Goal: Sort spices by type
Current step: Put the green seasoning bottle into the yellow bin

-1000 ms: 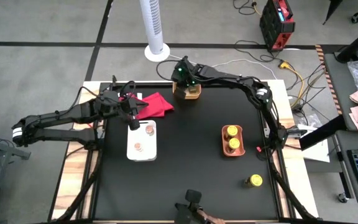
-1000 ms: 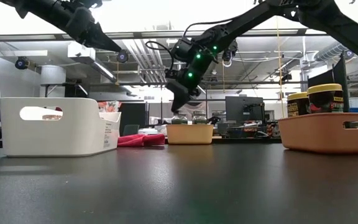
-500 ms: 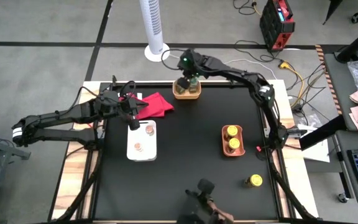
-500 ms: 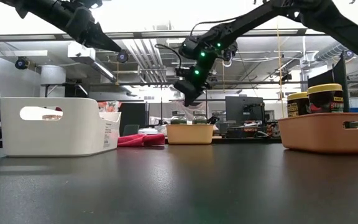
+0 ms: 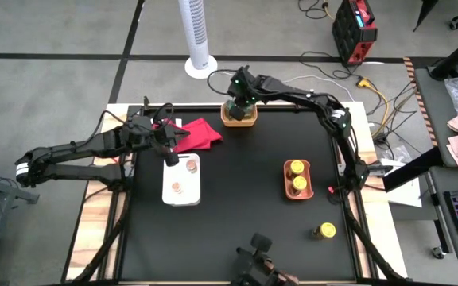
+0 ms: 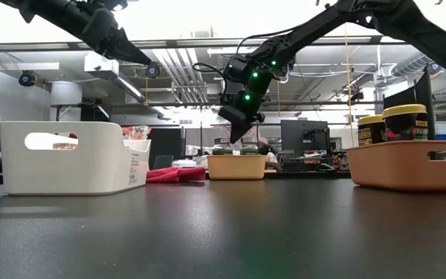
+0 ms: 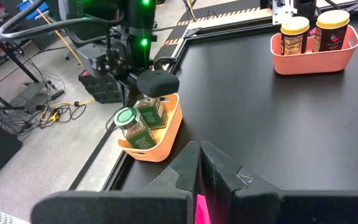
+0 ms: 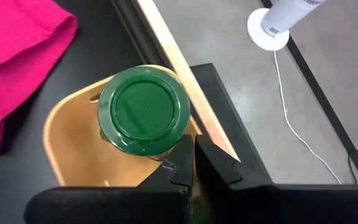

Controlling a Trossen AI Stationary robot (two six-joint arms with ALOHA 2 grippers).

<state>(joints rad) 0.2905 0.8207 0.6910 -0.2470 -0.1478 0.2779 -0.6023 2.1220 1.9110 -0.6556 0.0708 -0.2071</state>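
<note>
Clearly the jars are small, rigid and light, probably glass with smooth sides, so the best hold is across the body just under the lid. At centre-left of the high view the left gripper (image 5: pixel 168 151) hangs with jaws together over the white tray (image 5: pixel 168 193) holding two pinkish-brown jars (image 5: pixel 191 165). At upper centre the right gripper (image 5: pixel 240 102), jaws together and empty, hovers above the green-lidded jars (image 7: pixel 128 118) in the yellow tray (image 5: pixel 230 121); two yellow jars (image 5: pixel 296 168) sit in the orange tray (image 5: pixel 286 179) at right, a third yellow jar (image 5: pixel 325 230) alone at lower right.

Two jars (image 7: pixel 140 119) in the far tray (image 7: pixel 161 135) (cloth (image 5: pixel 199 133) left of it).
</note>
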